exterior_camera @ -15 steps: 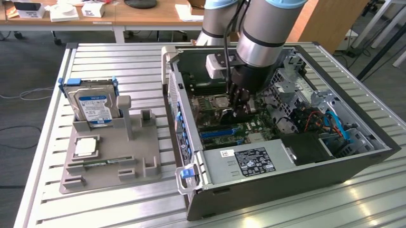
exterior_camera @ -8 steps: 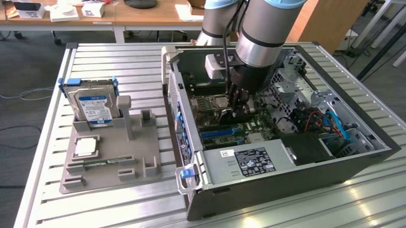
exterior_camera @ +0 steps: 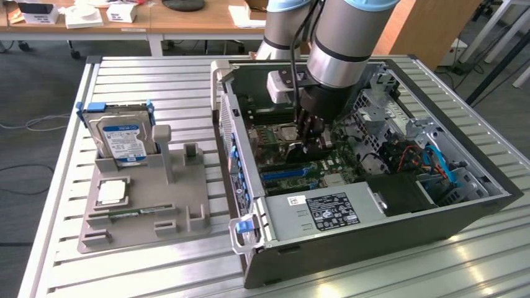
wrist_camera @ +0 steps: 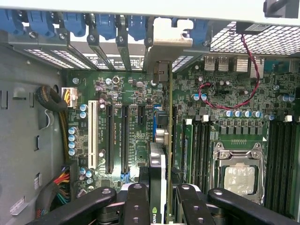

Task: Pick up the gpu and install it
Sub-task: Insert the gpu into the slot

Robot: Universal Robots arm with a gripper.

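Gripper [exterior_camera: 313, 138] clamps the gpu [wrist_camera: 158, 164] edge-on over the motherboard [wrist_camera: 126, 93] — install step, likely needing a straight, slot-aligned press.

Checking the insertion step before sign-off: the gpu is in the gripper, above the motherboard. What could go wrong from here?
1. The gpu is held edge-on in the gripper, close to the black expansion slots. Whether it lines up with a slot cannot be told, and pressing down off-slot could damage the card edge or the board.
2. Its far end sits near the blue slot latches and may catch there.
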